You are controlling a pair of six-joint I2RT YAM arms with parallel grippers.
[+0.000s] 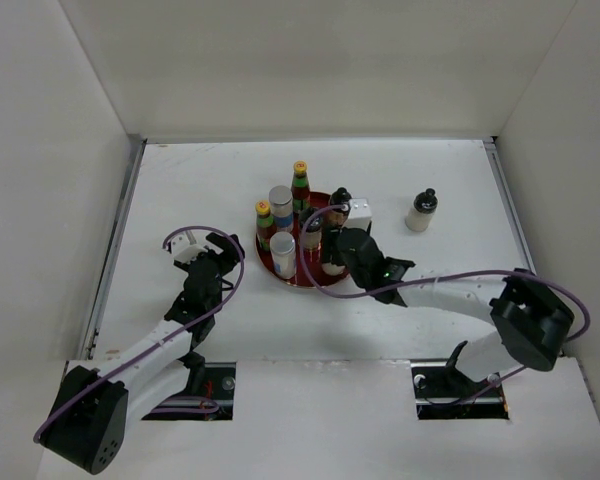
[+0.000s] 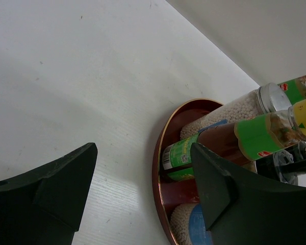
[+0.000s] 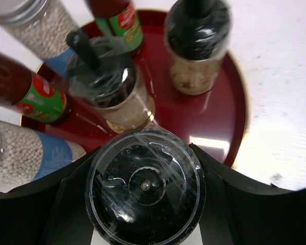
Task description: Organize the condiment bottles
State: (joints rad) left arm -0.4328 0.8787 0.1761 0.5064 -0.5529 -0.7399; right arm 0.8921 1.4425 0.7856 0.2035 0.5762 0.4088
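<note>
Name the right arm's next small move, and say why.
Probably open the fingers and let go of the black-capped bottle where it is. The right gripper has its fingers pressed against the bottle's sides at the plate's near edge. Whether the bottle already stands on the plate cannot be told.

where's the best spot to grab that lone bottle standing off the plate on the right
Take the lone bottle around its pale, wider body just below the black cap, coming level from the near side. It stands upright with bare table all round, so there's room either side. The right hand is nearest but holds a black-capped bottle.
</note>
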